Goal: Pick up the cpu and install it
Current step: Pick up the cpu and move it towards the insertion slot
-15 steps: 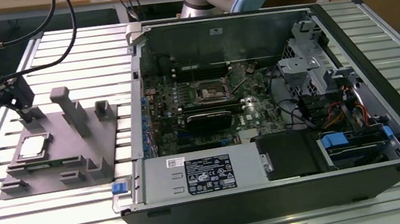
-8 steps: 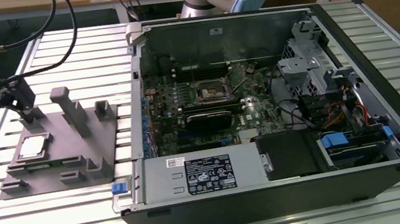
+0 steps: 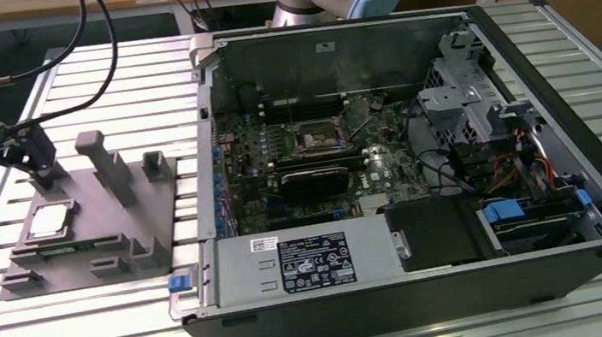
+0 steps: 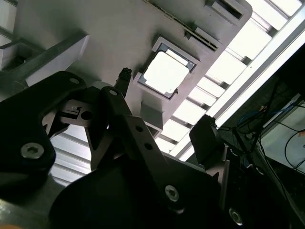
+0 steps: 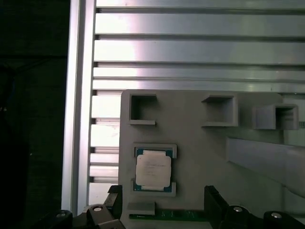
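- My gripper point(image 5: 165, 193) hangs empty over the grey fixture point(image 5: 205, 162), fingers point(image 5: 213, 200) spread to straddle the cpu point(image 5: 153, 171).
- In the exterior view, the cpu lies flat in its pocket, nine o'clock from the computer case point(image 3: 433, 303).

Soft, even overhead light filled the exterior view; the slatted table point(image 3: 91, 332) was bright, the computer case point(image 3: 378, 47) interior dim and shadowed; in the second wrist view the cpu point(image 4: 166, 73) glared blank white — table slats blown out, foreground near-black; in the first wrist view the slats shone with streaked glare.
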Controlling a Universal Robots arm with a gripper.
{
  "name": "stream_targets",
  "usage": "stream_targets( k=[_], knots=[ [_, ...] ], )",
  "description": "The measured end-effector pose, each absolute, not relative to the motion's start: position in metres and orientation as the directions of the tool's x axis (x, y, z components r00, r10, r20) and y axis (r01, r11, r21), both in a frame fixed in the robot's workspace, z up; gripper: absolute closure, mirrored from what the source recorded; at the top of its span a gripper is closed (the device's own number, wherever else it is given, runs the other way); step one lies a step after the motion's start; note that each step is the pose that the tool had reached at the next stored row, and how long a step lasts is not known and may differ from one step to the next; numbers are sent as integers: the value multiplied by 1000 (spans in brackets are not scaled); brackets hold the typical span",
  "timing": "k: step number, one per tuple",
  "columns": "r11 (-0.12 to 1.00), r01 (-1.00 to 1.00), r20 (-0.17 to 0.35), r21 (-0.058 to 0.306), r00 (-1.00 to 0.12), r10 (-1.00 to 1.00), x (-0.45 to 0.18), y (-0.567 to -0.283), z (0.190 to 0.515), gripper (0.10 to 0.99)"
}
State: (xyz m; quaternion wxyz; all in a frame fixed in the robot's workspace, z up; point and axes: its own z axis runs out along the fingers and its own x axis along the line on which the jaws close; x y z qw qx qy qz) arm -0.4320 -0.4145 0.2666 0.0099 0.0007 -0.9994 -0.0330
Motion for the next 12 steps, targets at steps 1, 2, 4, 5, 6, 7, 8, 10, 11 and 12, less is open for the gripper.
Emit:
stream_targets(
  k=[1, 2, 4, 5, 6, 7, 8, 10, 11, 12],
  knots=[
    [998, -1, 20, 66, -1000, -2, -432, -415, 266, 310],
    [998, -1, 20, 66, -1000, -2, -432, -414, 266, 310],
    [998, -1, 20, 66, -1000, -2, -432, -414, 265, 310],
    [998, -1, 20, 66, -1000, -2, -432, -414, 264, 310],
    [998, -1, 20, 66, -1000, -2, -432, -414, 263, 310],
    [998, -1, 20, 66, -1000, -2, -432, -414, 263, 310],
    [998, -1, 20, 66, -1000, -2, -432, -414, 262, 310],
    [998, -1, 20, 66, -1000, -2, -432, -414, 262, 310],
    [998, -1, 20, 66, -1000, -2, -432, -414, 261, 310],
    [998, -1, 20, 66, -1000, -2, -432, -414, 261, 310]
  ],
)
